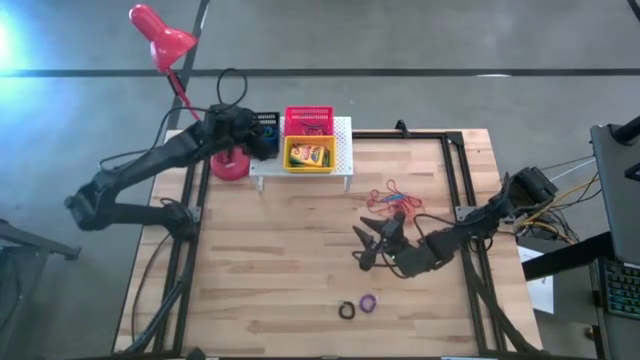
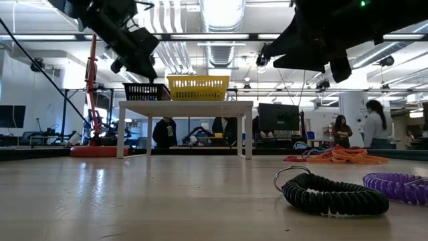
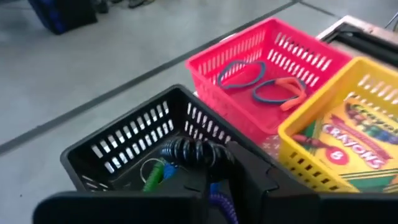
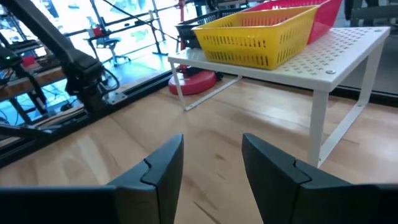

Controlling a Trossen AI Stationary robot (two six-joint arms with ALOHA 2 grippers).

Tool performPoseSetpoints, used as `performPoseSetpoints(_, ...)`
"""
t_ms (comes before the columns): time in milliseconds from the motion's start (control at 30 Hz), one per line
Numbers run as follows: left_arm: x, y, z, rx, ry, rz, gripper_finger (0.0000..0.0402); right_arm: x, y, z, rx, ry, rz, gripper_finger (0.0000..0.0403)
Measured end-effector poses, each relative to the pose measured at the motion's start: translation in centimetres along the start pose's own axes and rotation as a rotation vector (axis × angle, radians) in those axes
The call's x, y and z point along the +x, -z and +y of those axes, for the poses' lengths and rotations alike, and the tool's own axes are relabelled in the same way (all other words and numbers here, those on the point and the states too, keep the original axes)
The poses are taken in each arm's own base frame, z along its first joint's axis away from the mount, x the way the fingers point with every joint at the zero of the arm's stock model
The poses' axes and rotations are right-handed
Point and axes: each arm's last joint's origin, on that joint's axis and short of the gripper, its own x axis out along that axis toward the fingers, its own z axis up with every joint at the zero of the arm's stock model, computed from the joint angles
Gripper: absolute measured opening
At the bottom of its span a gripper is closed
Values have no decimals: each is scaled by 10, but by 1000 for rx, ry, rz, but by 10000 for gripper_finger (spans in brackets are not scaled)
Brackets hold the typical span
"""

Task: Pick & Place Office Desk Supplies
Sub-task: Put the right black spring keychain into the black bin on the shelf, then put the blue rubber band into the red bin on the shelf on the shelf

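A black coil ring (image 3: 189,151) is over the black basket (image 3: 124,134) at the left gripper (image 3: 214,171), probably for dropping; whether its fingers are clamped or opening cannot be told. The right gripper (image 4: 211,163) is kept spread apart above the table (image 1: 280,260).

The left gripper (image 1: 262,135) covers most of the black basket (image 1: 266,128) in the high view. In the left wrist view, its fingers (image 3: 249,174) hide part of a black coiled ring (image 3: 189,151). The purple ring (image 2: 400,186) is cut off by the low view's right edge. The crayon box (image 3: 351,140) is only partly visible inside the yellow basket (image 3: 305,155).
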Motion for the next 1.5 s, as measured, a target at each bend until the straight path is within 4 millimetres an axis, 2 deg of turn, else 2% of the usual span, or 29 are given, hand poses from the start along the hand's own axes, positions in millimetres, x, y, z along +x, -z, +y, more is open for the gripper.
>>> performPoseSetpoints(267, 13, 5, -1, 8, -3, 47, 77, 4, -1, -2, 2, 11, -1, 158)
performPoseSetpoints(600, 12, 5, -3, 6, 55, 50, 186, 4, -1, -2, 11, 10, 1, 156)
performPoseSetpoints(800, 2, -5, -3, 6, 73, 44, 243, 4, -1, -2, 11, 10, 1, 158)
performPoseSetpoints(967, -20, -19, -8, 24, 105, -28, 257, 2, -5, -1, -10, -31, 21, 164)
performPoseSetpoints(1067, -36, -19, -18, 59, 162, -84, 252, -1, -15, -1, 13, -88, 40, 167)
performPoseSetpoints(1200, -54, -10, -41, 150, 282, -172, 239, -10, -31, -8, 55, -145, 112, 169)
performPoseSetpoints(1367, -69, 14, -78, 328, 480, -320, 224, -21, -48, -40, 216, -123, 373, 169)
performPoseSetpoints(1500, -73, 41, -104, 461, 610, -402, 217, -28, -48, -70, 291, -7, 643, 169)
